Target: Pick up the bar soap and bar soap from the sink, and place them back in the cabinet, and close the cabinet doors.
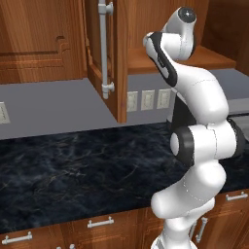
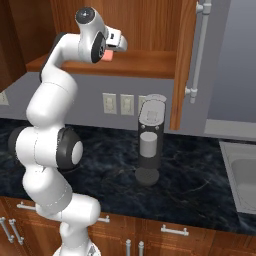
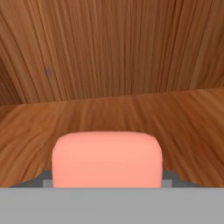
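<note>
A salmon-pink bar soap (image 3: 107,159) sits between my finger pads in the hand view, just above the wood shelf (image 3: 131,113) of the cabinet. From the right base view, my gripper (image 2: 114,49) reaches into the open cabinet (image 2: 145,64), shut on the bar soap (image 2: 107,55) over the shelf's middle. One open cabinet door (image 2: 182,60) with a long silver handle (image 2: 200,50) stands to the right. The other door (image 1: 119,63) hangs open in the left base view. A corner of the grey sink (image 2: 242,180) lies at the far right; part of its inside is visible.
A dark countertop appliance (image 2: 150,145) stands on the black marble counter (image 2: 190,185) below the cabinet. Wall outlets (image 2: 120,104) sit behind it. Low cabinets with short handles (image 1: 100,222) run under the counter. My arm (image 1: 199,141) blocks much of the left base view.
</note>
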